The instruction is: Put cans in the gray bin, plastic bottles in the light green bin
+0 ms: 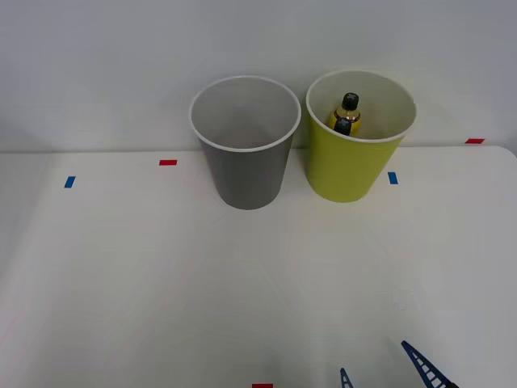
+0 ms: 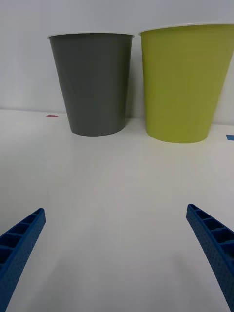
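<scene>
Nearest the robot, the right gripper [image 1: 384, 368] hangs low over the front edge of the white bench [image 1: 161, 283], its two blue ribbed fingers [image 2: 214, 243] spread wide apart with nothing between them; in the wrist view they sit at the two lower corners with bare bench surface in the gap. A small red tape mark [image 1: 262, 385] lies at the bench's front edge, just to the left of the gripper. Farther back, toward the rear of the bench, two tall tapered bins stand upright side by side, close together but not touching. The gray bin [image 1: 245, 153] is on the left, with a white rim and a pale inside in which I can make out nothing. The light green bin [image 1: 351, 166] stands to its right, and inside it two plastic bottles [image 1: 346, 117] with black caps and yellowish-gold bodies rest against the near wall, one partly behind the other. Small blue tape marks [image 1: 393, 178] and red ones [image 1: 167, 162] dot the bench around the bins, and a plain pale wall [image 1: 97, 65] rises behind them.
</scene>
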Available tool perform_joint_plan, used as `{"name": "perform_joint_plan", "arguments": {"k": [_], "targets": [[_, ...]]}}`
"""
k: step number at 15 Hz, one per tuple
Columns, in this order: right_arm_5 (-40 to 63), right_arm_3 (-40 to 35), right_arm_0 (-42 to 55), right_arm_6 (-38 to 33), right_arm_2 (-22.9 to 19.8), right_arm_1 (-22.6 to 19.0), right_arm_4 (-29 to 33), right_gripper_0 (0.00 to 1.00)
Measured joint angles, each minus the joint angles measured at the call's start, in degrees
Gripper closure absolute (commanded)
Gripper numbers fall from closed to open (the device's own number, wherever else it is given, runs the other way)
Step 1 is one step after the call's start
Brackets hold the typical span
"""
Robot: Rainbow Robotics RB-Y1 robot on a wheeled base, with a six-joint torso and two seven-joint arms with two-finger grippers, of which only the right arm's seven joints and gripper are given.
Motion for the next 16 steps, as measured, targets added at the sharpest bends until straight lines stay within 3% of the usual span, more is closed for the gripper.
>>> {"name": "perform_joint_plan", "arguments": {"k": [16], "targets": [[0.00,0.00,0.00,0.00,0.00,0.00,0.00,0.00]]}}
